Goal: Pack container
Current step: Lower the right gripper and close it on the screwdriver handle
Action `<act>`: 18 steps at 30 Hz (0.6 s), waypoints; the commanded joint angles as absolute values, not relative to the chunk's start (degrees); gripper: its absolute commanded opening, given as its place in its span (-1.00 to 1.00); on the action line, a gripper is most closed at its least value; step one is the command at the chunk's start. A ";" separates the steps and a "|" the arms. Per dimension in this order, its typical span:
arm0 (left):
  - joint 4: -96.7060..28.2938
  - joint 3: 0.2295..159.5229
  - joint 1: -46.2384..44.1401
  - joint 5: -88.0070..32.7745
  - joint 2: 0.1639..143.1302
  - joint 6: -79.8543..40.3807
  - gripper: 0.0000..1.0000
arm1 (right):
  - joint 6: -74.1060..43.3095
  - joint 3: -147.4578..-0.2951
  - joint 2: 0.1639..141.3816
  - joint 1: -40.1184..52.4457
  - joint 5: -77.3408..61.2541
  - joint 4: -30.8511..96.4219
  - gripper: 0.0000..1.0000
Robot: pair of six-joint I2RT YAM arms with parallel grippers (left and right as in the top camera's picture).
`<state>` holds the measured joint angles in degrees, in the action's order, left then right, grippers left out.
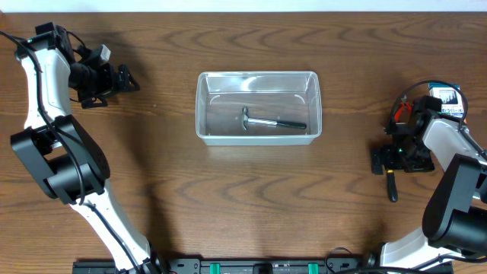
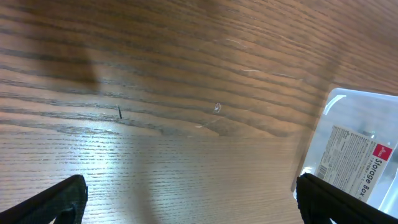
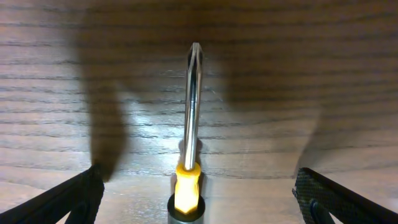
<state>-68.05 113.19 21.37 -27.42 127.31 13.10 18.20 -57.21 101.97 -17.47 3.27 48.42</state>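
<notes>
Roughly midway — container [image 1: 221, 106] between the jaws

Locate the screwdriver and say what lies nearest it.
In the overhead view the screwdriver lies on the table's right side, under the right pincer, well right of the container; the right wrist view shows it between that pincer's open fingers.
</notes>
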 commanded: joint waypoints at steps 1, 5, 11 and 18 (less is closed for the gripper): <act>-68.18 114.34 21.47 -27.14 125.58 13.17 0.96 | 17.19 -56.31 102.45 -18.04 2.15 48.42 0.98; -68.18 114.34 21.47 -27.14 125.58 13.17 0.96 | 17.19 -55.22 102.45 -18.04 2.15 48.31 0.98; -68.18 114.34 21.47 -27.14 125.58 13.17 0.96 | 17.17 -54.89 102.45 -18.04 2.15 48.21 0.98; -68.20 114.34 21.47 -27.14 125.58 13.17 0.96 | 15.44 -54.89 102.45 -18.20 3.22 48.16 0.98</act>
